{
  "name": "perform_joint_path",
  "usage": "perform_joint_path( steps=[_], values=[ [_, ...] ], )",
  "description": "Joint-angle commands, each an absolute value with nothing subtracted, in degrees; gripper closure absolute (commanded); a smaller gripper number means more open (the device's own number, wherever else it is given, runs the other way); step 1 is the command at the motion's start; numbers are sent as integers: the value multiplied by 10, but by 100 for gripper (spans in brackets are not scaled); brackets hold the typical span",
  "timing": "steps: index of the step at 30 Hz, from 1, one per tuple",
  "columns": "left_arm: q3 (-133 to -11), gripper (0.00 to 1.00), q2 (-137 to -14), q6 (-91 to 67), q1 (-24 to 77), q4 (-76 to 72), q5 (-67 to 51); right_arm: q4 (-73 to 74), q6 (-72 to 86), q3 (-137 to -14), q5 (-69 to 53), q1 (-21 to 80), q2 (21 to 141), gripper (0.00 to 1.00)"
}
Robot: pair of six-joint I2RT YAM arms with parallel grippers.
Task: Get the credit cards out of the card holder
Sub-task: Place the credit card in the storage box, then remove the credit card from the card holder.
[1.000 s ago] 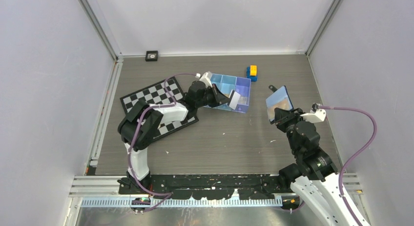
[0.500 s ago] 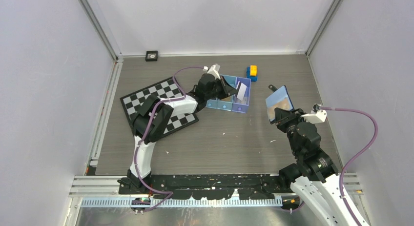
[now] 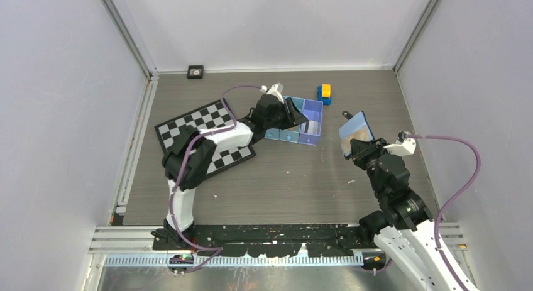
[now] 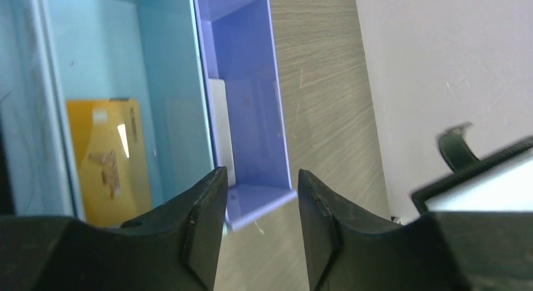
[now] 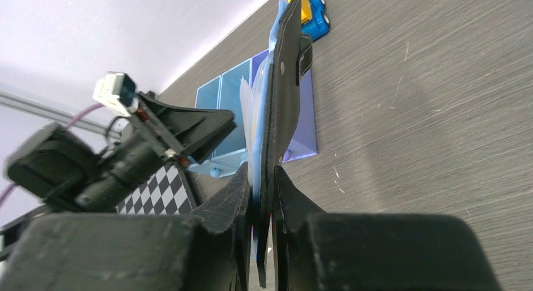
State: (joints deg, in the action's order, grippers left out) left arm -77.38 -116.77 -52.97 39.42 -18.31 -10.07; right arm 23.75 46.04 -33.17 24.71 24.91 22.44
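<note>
My left gripper [image 3: 299, 119] hangs over the light-blue tray [image 3: 313, 139], open, with nothing between its fingers [image 4: 259, 178]. A silvery-grey credit card [image 4: 220, 124] leans against the wall inside the tray's purple end compartment. A gold-orange credit card [image 4: 110, 159] lies flat in the neighbouring light-blue compartment. My right gripper [image 5: 264, 190] is shut on the lower edge of the black card holder [image 5: 283, 96]. It holds the holder upright above the table, with the pale bluish inner face [image 3: 355, 132] turned toward the top camera. The holder's corner [image 4: 484, 178] also shows in the left wrist view.
Yellow-and-blue toy blocks [image 3: 324, 92] stand just behind the tray. A checkered mat [image 3: 188, 124] lies on the left under the left arm. A small black square object [image 3: 195, 71] sits at the back wall. White walls close in both sides.
The left gripper carried the silvery card over the tray's purple compartment and opened, so the card now rests inside. The right gripper with the holder shifted slightly left.
</note>
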Motion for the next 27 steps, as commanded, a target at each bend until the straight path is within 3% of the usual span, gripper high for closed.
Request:
perform_joint_path(
  steps=[1, 4, 8, 12, 14, 19, 27],
  values=[
    [-726, 50, -1027, -474, 395, -143, -68, 162, 427, -327, 186, 249, 246, 100],
    [-672, 43, -952, -446, 395, -135, -70, 110, 406, -320, 88, 248, 272, 100],
    [-595, 22, -842, -412, 395, -104, -66, 52, 395, -317, -27, 248, 313, 100],
    [-535, 13, -744, -375, 396, -40, -46, -6, 396, -308, -109, 248, 345, 99],
    [-498, 2, -695, -358, 396, -34, -32, -44, 402, -303, -141, 249, 362, 99],
    [-384, 0, -602, -348, 396, -119, -41, -98, 421, -289, -184, 248, 410, 100],
    [-277, 0, -602, -399, 397, -297, -85, -180, 442, -275, -262, 248, 479, 100]
  ],
)
